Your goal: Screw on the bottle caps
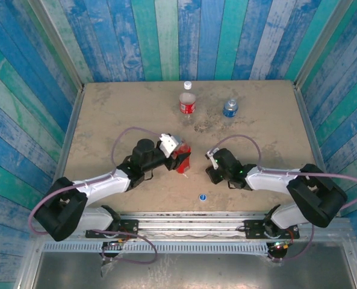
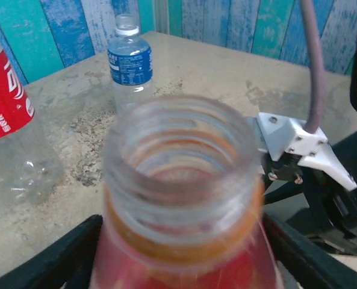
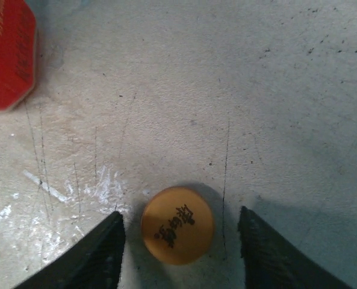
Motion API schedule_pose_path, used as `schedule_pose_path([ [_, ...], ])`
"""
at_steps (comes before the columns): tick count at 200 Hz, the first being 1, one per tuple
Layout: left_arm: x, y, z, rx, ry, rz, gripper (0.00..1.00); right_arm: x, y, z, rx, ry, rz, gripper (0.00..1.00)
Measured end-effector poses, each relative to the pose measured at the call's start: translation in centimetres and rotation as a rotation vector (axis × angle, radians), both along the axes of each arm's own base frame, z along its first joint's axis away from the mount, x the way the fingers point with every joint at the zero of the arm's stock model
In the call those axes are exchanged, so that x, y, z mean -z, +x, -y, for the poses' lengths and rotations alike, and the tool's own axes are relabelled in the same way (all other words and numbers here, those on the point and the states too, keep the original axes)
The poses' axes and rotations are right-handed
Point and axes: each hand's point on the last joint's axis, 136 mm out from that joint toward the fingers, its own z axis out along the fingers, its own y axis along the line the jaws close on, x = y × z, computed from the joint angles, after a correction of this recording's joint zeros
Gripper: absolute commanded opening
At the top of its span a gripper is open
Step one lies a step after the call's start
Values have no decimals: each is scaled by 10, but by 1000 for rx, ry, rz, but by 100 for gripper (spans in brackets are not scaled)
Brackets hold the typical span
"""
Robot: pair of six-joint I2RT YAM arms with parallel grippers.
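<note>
Betw. the fingers of right gripper (image 3: 179,227) lies orange cap (image 3: 177,224), with small free gap each side. Ahead of it is bare table (image 3: 226,90); all-red bottle (image 3: 6,54) blocks ahead-left. Ahead of left gripper (image 1: 179,158) stand red-label bottle (image 1: 188,103) & blue-label bottle (image 1: 230,108), w/ open lane betw. them.

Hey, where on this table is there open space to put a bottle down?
Bare table left of the red-label bottle, and right of the blue-label bottle. Crowded in the middle, around the red bottle, left gripper and right gripper.
</note>
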Motion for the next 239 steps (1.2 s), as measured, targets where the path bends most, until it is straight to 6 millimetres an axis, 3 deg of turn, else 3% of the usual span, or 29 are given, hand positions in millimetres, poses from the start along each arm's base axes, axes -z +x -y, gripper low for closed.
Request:
schedule_pose_path([
  [21,-1,2,-3,-26,-25,8,100,-14,4,-4,0,25,26,63],
  [30,-1,2,-5,-36,-35,14,94,-21,6,-6,1,39,41,64],
  [98,-3,-8,-14,-58,-151,23,94,-51,10,-1,23,74,108,65],
  [156,-16,-11,-14,-50,-238,41,94,-54,13,5,45,60,123,65],
  [217,13,-26,-2,5,-185,92,94,-54,13,5,48,59,123,65],
  [239,13,-24,-5,-12,-198,121,100,-53,13,6,48,59,121,65],
])
